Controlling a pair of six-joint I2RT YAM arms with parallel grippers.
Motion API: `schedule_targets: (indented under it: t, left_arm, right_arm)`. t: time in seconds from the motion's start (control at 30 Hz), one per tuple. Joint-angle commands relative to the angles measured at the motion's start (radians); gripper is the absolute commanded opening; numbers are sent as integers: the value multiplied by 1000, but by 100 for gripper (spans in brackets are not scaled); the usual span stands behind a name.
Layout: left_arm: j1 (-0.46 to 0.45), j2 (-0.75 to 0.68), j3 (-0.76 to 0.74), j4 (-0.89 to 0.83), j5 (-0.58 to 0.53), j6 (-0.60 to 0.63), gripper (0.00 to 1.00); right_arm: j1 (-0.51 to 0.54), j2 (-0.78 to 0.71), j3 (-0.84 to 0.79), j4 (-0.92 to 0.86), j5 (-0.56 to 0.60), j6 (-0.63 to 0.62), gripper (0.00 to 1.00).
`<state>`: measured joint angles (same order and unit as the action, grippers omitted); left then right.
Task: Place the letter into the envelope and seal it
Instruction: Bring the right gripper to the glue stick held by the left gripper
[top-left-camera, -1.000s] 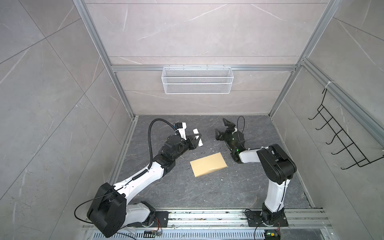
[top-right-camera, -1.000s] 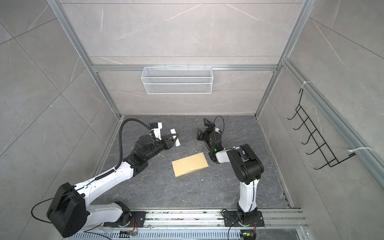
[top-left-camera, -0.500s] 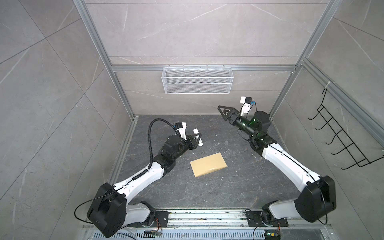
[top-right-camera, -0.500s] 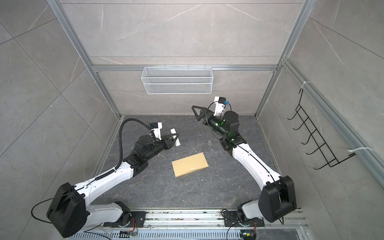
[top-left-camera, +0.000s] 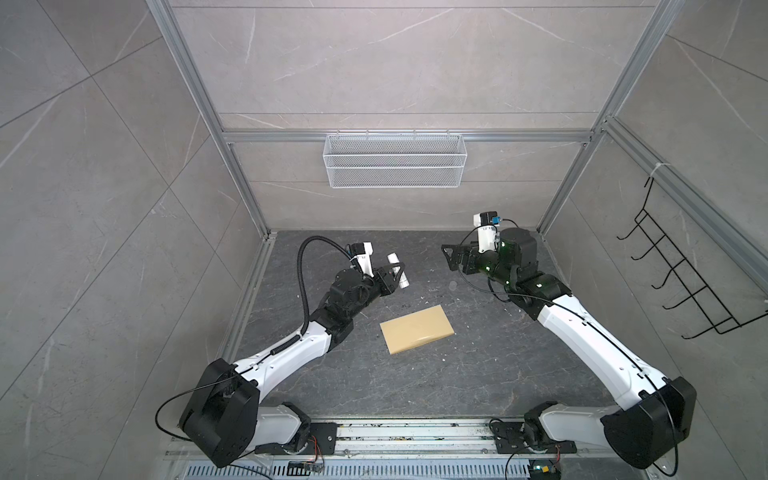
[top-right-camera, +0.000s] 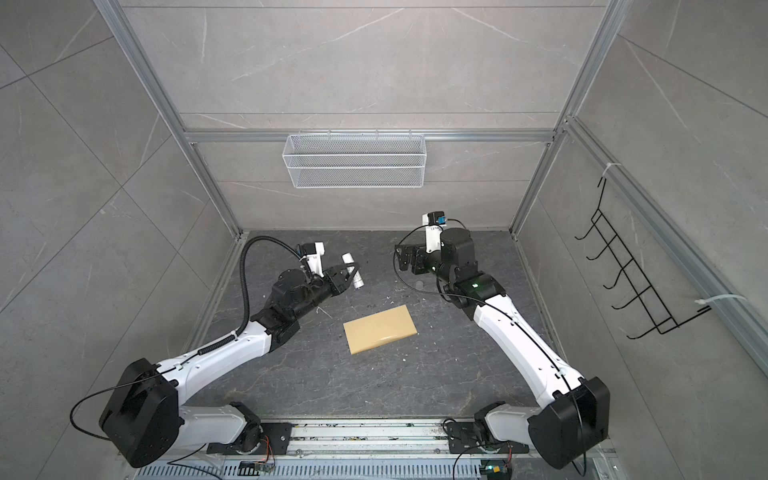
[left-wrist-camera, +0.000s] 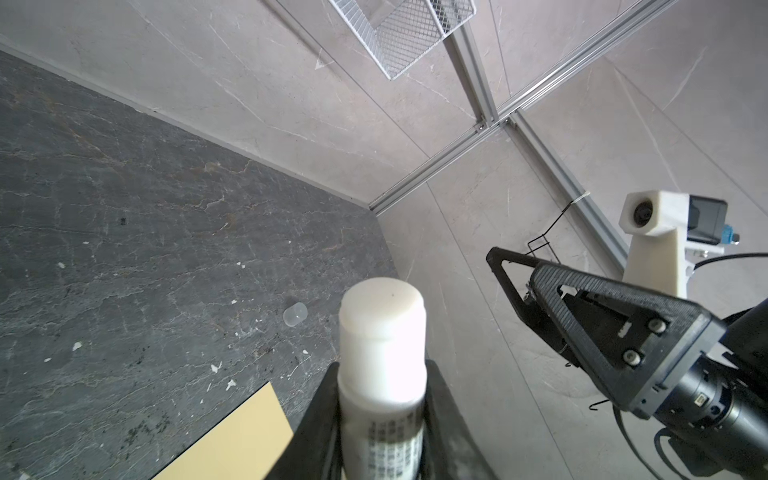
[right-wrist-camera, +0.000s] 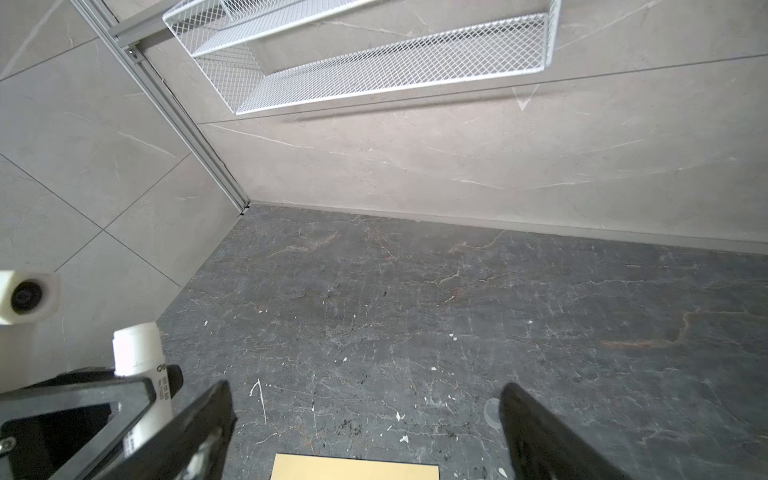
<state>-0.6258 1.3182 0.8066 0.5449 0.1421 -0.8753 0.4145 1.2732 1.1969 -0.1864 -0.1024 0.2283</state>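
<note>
Left claw (top-left-camera: 394, 277) clamped on the body of a white glue stick (top-left-camera: 398, 269), tip free and kept off the paper. Right claw (top-left-camera: 451, 258) spread wide, empty, raised opposite. Clear cap (top-left-camera: 453, 285) loose on tabletop (top-left-camera: 374, 386). Envelope (top-left-camera: 417, 334) flat between the arms, untouched. Letter not visible, possibly inside.

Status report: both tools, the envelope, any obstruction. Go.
Left tool shut on glue stick. Right tool open, empty. Envelope flat on floor, untouched; letter not in view. Small clear cap loose, apart from envelope.
</note>
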Motion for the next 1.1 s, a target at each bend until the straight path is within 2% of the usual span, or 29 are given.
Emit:
schedule_targets:
  t: [0.0,0.13,0.33,0.4,0.53,0.67,0.77,1.07]
  left_arm:
    - [8,12,28,134,23,-66,0]
    - [14,36,29,208,41,-164,0]
    - [14,75,14,345,45,-376,0]
    - [15,85,7,376,42,-450,0]
    - [14,92,0,399,49,-559,0]
    - [14,68,11,316,71,-602,0]
    - [14,53,14,264,83,-624,0]
    - [15,74,8,319,112,-697,0]
  right_arm:
    - [52,-88,-53,-7,-1,-56,100]
    - [149,-175,-139,74,11,-91,98]
    - [304,-232,-292,285,166,-206,98]
    - [330,-238,-352,400,186,-263,94]
    - [362,-230,-476,658,203,-344,93]
    - [370,-197,-472,700,179,-397,92]
    - [384,-164,-507,829,149,-434,90]
    - [420,-42,-504,992,166,-525,82]
